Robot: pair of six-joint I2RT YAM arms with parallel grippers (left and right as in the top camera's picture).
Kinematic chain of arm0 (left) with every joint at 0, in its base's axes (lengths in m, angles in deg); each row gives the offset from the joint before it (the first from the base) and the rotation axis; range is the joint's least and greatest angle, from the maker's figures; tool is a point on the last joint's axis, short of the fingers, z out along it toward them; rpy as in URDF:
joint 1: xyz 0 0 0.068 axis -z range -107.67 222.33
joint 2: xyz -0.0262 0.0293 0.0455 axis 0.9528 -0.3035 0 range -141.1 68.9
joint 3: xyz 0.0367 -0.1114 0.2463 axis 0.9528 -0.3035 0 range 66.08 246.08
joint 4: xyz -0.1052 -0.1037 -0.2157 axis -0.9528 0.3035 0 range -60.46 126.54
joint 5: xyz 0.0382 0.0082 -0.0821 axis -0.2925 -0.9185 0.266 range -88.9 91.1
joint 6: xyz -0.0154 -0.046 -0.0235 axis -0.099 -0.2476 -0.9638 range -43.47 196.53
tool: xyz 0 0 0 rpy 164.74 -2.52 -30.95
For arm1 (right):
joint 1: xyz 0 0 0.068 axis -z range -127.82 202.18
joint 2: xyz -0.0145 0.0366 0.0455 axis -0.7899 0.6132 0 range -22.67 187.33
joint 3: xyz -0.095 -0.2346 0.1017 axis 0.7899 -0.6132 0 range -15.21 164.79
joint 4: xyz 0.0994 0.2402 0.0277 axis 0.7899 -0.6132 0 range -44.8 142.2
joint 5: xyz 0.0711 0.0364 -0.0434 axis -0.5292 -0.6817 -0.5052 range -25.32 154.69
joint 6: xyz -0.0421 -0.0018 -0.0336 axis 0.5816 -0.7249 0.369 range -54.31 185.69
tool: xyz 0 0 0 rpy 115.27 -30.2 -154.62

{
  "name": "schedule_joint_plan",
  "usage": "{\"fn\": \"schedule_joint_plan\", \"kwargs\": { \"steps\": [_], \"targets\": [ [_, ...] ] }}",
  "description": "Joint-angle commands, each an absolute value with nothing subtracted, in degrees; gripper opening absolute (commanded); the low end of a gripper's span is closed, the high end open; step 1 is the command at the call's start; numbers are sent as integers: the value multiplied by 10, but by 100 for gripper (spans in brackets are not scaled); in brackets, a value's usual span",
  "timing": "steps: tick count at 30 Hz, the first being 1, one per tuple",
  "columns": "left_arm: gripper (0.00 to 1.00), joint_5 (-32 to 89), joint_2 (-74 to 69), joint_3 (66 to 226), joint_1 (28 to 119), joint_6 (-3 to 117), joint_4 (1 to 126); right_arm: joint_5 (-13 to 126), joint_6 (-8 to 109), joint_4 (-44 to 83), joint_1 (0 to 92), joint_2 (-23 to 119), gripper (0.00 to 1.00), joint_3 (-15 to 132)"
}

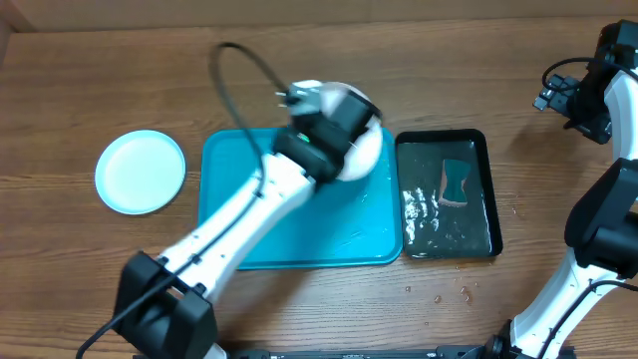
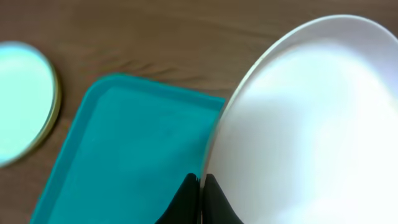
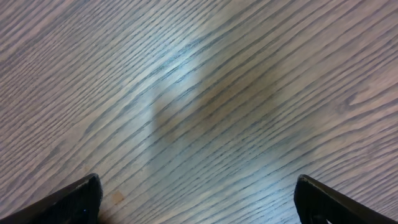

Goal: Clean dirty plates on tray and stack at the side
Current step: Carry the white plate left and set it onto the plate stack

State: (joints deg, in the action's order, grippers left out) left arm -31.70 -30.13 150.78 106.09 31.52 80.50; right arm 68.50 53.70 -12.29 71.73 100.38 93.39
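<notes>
My left gripper (image 1: pixel 337 128) (image 2: pixel 202 185) is shut on the rim of the white plate (image 1: pixel 367 152) (image 2: pixel 311 118). It holds the plate tilted above the far right corner of the turquoise tray (image 1: pixel 299 234) (image 2: pixel 137 149). The tray has no plates on it. The light blue plate (image 1: pixel 140 172) (image 2: pixel 18 99) lies on the table left of the tray. The left wrist view shows a yellow-green rim (image 2: pixel 55 99) under it. My right gripper (image 1: pixel 583 100) (image 3: pixel 199 196) is open and empty over bare wood at the far right.
A glossy black tray (image 1: pixel 488 199) with water stands right of the turquoise tray, a teal-and-tan sponge (image 1: pixel 456 182) in it. Water drops (image 1: pixel 449 295) lie on the wooden table in front of it. My left arm crosses the turquoise tray.
</notes>
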Motion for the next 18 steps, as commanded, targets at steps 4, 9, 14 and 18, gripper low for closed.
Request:
{"fn": "schedule_joint_plan", "kwargs": {
  "steps": [4, 9, 14, 18],
  "targets": [
    [4, -174, -292, 1516, 883, 268, 831, 687, 532, -121, 718, 988, 100, 941],
    [4, -113, -292, 1516, 730, 321, 853, 687, 532, -121, 718, 988, 100, 941],
    [4, -113, -292, 1516, 588, 361, 882, 687, 532, -121, 718, 988, 100, 941],
    [4, -112, -292, 1516, 493, 393, 889, 687, 532, -121, 718, 988, 100, 941]
  ]
}}
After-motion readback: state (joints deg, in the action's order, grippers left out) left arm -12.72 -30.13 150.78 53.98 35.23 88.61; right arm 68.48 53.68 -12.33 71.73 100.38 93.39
